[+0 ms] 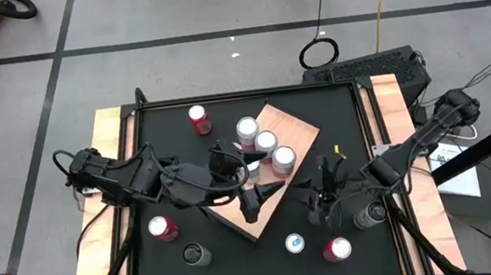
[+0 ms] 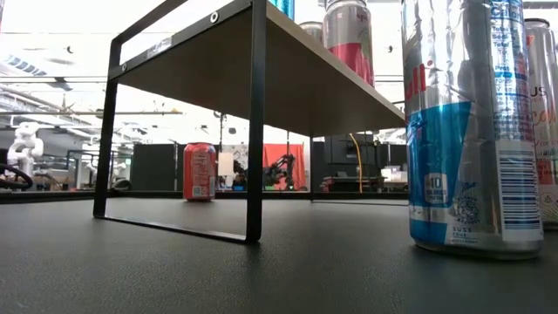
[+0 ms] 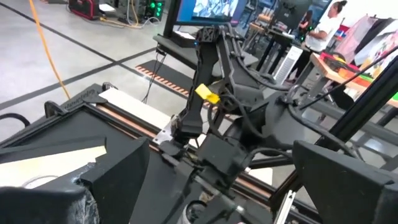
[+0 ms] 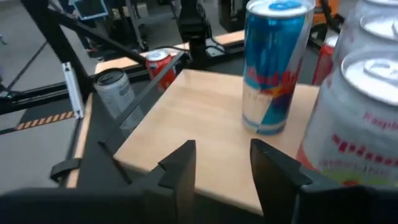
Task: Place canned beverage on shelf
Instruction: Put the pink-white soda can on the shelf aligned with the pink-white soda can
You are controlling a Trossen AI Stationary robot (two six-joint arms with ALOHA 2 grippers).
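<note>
In the middle of the black desk (image 1: 160, 129) the tan shelf (image 1: 296, 131) sits turned at an angle, a wooden board on a thin black frame that lifts it off the surface. On it I see a row of three silver-topped cans (image 1: 266, 141), and a blue can (image 4: 273, 68) stands upright on the board near them. My right gripper (image 4: 221, 168) hovers at the shelf's edge, level with the board and just short of that blue can. Its fingers are parted by a narrow gap and pinch nothing. The left gripper (image 1: 260, 197) hangs over the end of the shelf nearest the desk's front edge, fingers spread wide and empty. Loose on the desk are a red can (image 1: 199, 120) by the far edge, another red can (image 1: 161, 227) and a dark can (image 1: 196, 253) toward the front left corner, and a blue-topped can (image 1: 294, 242) with a red one (image 1: 337, 249) toward the front right corner. Around the desk the floor (image 1: 172, 71) is grey with black tape lines, a coiled cable (image 1: 318, 52) lies behind the far edge, and a person (image 3: 326, 18) stands at workbenches off to the right.
</note>
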